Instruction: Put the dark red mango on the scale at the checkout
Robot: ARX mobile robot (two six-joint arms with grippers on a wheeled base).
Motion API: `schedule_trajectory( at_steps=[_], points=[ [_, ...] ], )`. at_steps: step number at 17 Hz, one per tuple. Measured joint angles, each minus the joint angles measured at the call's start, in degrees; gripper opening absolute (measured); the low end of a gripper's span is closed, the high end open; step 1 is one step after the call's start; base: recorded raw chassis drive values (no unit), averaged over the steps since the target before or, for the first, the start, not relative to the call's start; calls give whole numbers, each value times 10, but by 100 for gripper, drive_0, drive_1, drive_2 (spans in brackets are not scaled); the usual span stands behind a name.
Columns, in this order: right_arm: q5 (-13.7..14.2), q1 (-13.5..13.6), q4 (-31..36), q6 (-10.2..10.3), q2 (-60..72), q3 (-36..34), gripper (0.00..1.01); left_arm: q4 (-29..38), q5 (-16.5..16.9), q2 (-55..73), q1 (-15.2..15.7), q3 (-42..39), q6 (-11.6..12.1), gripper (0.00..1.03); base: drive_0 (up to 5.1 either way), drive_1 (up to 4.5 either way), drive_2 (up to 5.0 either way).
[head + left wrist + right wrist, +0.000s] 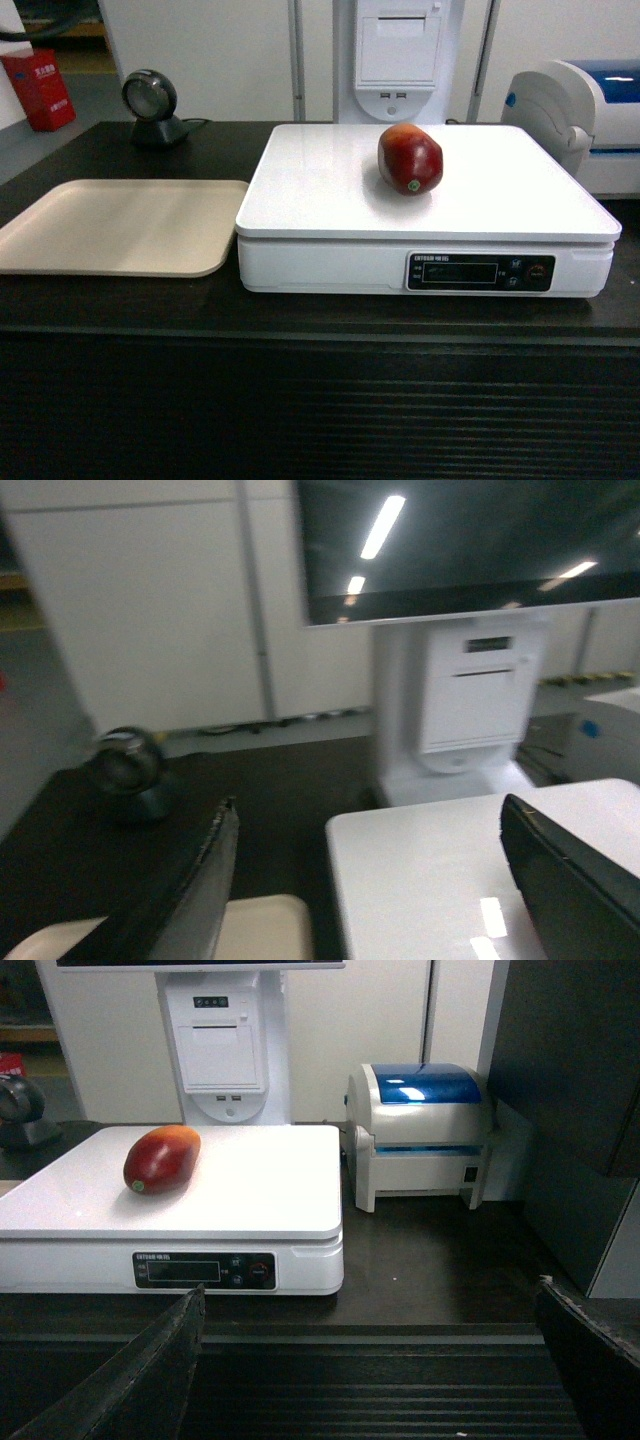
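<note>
Dark red mango (410, 159) — on scale (330, 190)

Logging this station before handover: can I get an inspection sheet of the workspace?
Surface: black checkout counter, ribbed dark front.
Job's things: dark red mango lies on the white scale, untouched by any gripper.
Clutter: empty beige tray left of the scale; round barcode scanner behind the tray.
Grippers: left gripper open, above the gap between tray and scale; right gripper open, back from the counter's front edge; both empty.
Cables: one dark lead at the scanner's base.
Surroundings: white receipt printer stand, blue-lidded label printer, red box on the floor.
</note>
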Motion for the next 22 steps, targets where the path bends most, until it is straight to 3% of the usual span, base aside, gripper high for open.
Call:
schedule_trajectory(
  at_steps=[2,3,6,8,16,18,19,22],
  points=[
    [0,0,0,0,0,0,98,49,-1,-111,60,-139,-9,54,0,0,0],
    [0,0,0,0,0,0,98,64,3,-138,76,-182,-11,45,0,0,0],
    [0,0,0,0,0,0,98,90,43,-185,90,-300,-12,16,0,0,0],
    [0,0,0,0,0,0,98,105,56,-223,105,-349,-13,2,0,0,0],
    [0,0,0,0,0,0,98,100,93,-353,146,-472,-14,2,0,0,0],
    [0,0,0,0,0,0,98,84,131,-392,184,-494,-14,2,0,0,0],
    [0,0,0,0,0,0,98,76,131,-407,192,-503,-14,2,0,0,0],
    [0,0,0,0,0,0,98,36,138,-473,189,-530,-14,2,0,0,0]
  ],
)
